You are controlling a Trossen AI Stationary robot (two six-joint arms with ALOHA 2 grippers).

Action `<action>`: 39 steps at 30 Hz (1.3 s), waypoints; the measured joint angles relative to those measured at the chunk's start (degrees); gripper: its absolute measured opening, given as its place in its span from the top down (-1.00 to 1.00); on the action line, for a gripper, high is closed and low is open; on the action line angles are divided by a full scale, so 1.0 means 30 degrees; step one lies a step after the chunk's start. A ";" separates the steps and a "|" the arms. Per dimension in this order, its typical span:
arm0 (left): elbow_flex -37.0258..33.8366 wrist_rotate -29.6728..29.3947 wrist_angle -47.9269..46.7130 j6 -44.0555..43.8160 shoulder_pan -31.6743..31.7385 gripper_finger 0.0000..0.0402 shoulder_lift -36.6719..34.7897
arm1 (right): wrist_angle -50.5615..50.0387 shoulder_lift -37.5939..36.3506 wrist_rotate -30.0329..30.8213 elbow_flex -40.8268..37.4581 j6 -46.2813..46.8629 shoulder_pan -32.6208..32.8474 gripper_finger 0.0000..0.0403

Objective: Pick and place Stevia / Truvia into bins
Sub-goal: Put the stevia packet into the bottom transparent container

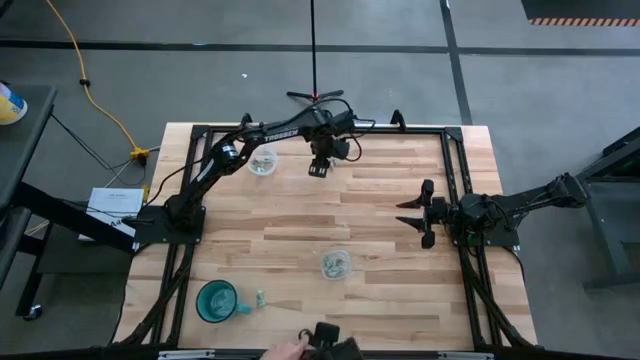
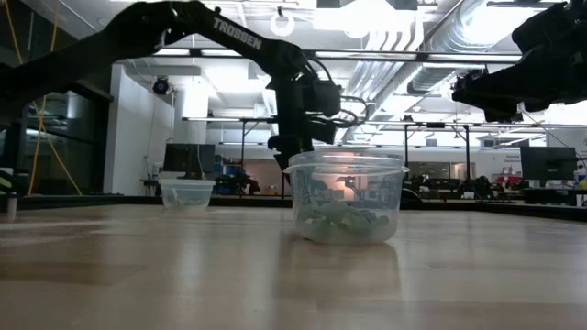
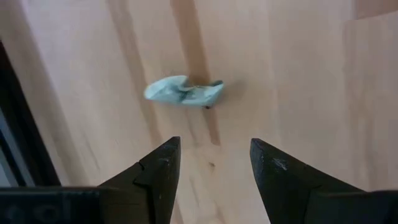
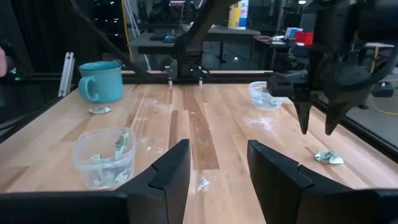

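A crumpled pale green Stevia sachet [image 3: 185,92] lies flat on the wood near the table's far edge. My left gripper [image 3: 214,146] hovers open above it, fingers pointing down, touching nothing; the right wrist view shows the same gripper [image 4: 317,121] above the sachet [image 4: 328,157]. One clear bin [image 1: 263,160] stands just left of that gripper. The other bin [image 1: 335,264], holding several sachets, stands nearer the table's near edge. Another sachet [image 1: 260,297] lies beside the teal cup. My right gripper [image 1: 415,212] waits open by the right edge.
A teal handled cup [image 1: 216,300] stands at the near left corner. A person's hand [image 1: 290,350] and a dark device show at the near edge. A black frame rail [image 1: 452,180] runs along the table's sides. Bare wood lies between the two bins.
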 joint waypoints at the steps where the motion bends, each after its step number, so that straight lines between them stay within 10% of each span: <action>1: 0.0278 0.0266 0.0027 0.0000 0.0117 -0.14 0.0106 | 0.0027 0.0000 0.0081 0.0000 -0.0020 0.0000 0.26; 6: 0.1895 0.3347 0.1020 -0.1441 0.0551 -0.14 0.0494 | 0.0021 0.0015 0.0655 0.0000 -0.0036 0.0000 0.25; 21: 0.2987 0.2920 0.0490 -1.3747 0.0836 -0.14 0.2363 | 0.0028 0.0000 0.0690 0.0000 -0.1333 0.0000 0.27; 39: 0.3016 0.2046 0.0771 -1.4603 0.0702 0.10 0.3398 | -0.0373 0.0015 0.0486 0.0000 -0.1391 0.0000 0.27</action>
